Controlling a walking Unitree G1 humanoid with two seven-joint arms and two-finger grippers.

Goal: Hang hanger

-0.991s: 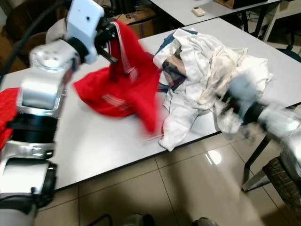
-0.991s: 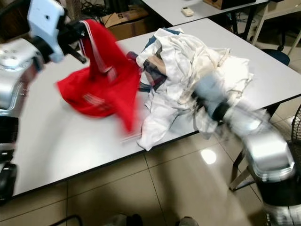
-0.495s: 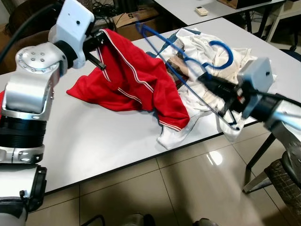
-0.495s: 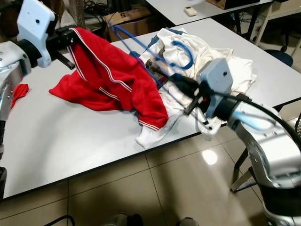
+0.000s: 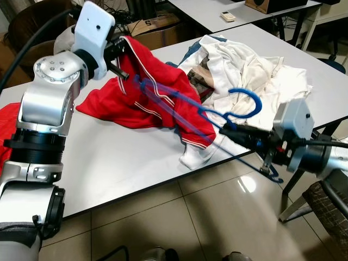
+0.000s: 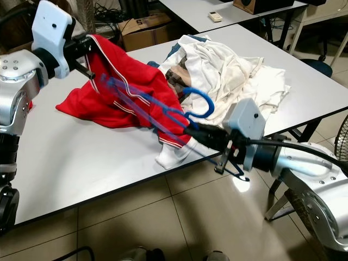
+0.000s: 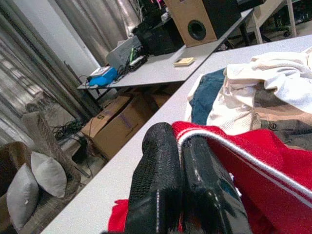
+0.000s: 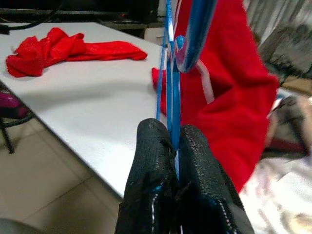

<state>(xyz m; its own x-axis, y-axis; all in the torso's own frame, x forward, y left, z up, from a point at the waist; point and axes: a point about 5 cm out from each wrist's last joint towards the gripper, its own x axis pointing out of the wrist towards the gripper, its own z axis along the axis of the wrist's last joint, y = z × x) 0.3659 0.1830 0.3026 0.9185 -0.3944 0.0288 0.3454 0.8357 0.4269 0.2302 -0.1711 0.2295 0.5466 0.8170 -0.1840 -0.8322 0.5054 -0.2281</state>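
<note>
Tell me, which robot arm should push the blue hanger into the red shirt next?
Probably the right. Its pincer is shut on the blue hanger, whose far end already points into the red shirt. The left pincer is busy holding that shirt up.

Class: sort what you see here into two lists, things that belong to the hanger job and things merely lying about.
Belonging to the job:
blue hanger, in the right gripper
red garment, in the left gripper

Lying about:
pile of white clothes
remote control
cardboard box
speaker
</note>
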